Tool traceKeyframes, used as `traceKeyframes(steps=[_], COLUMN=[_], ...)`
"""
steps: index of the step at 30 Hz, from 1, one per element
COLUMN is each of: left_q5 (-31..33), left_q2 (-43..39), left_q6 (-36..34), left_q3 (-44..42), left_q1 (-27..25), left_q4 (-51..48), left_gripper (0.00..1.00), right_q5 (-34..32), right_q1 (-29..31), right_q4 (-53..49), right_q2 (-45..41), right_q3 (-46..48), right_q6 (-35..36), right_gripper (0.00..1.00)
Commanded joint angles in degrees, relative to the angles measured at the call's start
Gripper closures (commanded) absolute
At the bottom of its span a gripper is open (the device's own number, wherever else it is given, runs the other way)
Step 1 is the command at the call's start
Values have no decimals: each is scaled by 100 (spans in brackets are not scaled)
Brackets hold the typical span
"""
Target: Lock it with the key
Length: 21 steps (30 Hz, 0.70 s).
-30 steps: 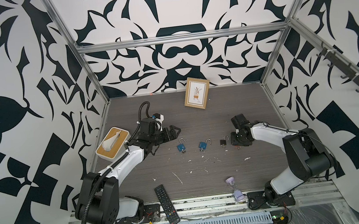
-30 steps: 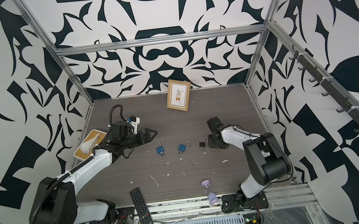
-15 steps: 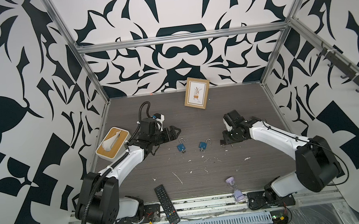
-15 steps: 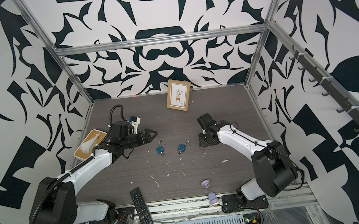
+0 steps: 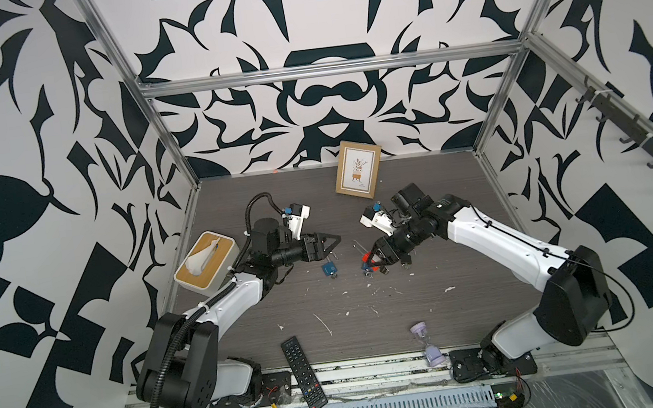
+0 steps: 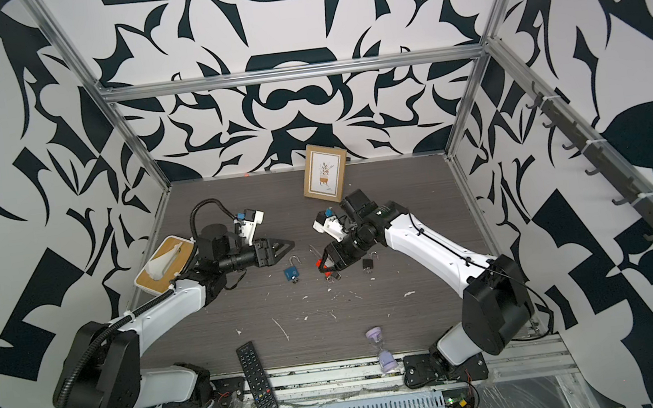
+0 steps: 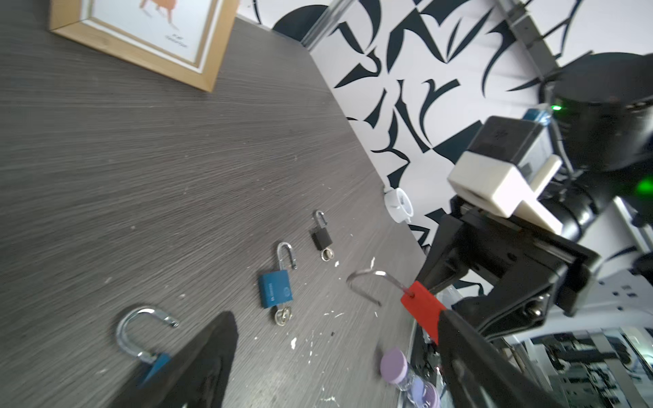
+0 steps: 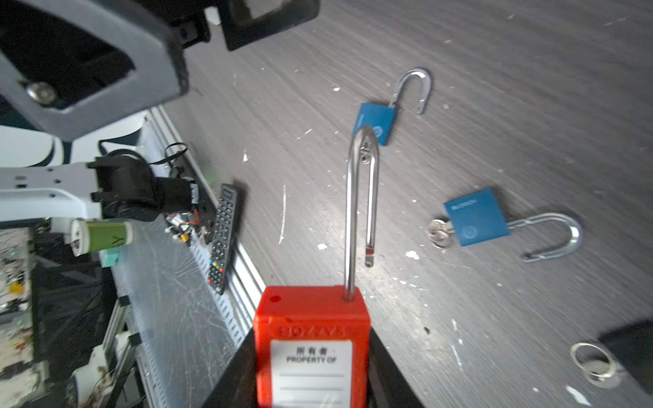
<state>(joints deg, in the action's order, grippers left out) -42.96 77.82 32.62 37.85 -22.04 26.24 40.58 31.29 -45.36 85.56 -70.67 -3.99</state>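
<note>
My right gripper [image 5: 369,262] [image 8: 311,388] is shut on a red padlock [image 8: 311,339] [image 7: 420,311], held above the table middle with its long steel shackle [image 8: 360,197] open and pointing away from the gripper. A key shows on the red padlock. On the table lie two blue padlocks [image 8: 475,220] [image 8: 376,122] with open shackles, and a key [image 8: 438,233] is in the nearer one. My left gripper [image 5: 335,241] [image 7: 335,371] hangs open just left of a blue padlock [image 5: 329,269] [image 6: 291,274], with nothing between its fingers.
A small black padlock [image 6: 367,263] [image 7: 322,238] lies right of my right gripper. A tissue box [image 5: 206,264] sits at the left, a picture frame [image 5: 358,174] leans on the back wall, and a remote [image 5: 303,377] and a purple hourglass [image 5: 426,342] are at the front edge.
My right arm has swung left from beside the black padlock toward the table middle, carrying the red padlock. The left arm has moved a little.
</note>
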Motion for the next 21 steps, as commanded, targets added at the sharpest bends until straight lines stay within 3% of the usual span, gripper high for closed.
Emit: traceKeyframes(steps=[1, 10, 21], left_q5=[-660, -1146, -1412], left_q2=[120, 498, 920], left_q6=[158, 407, 1025], left_q3=[11, -5, -45], left_q1=[-28, -327, -441], left_q4=[944, 1672, 2504], left_gripper=[10, 14, 41], right_q5=[840, 1131, 790], right_q1=[68, 127, 131], right_q4=[-107, 245, 341], right_q2=[-73, -65, 22], right_q3=[-270, -240, -309], right_q6=[179, -55, -124], right_gripper=[100, 100, 100])
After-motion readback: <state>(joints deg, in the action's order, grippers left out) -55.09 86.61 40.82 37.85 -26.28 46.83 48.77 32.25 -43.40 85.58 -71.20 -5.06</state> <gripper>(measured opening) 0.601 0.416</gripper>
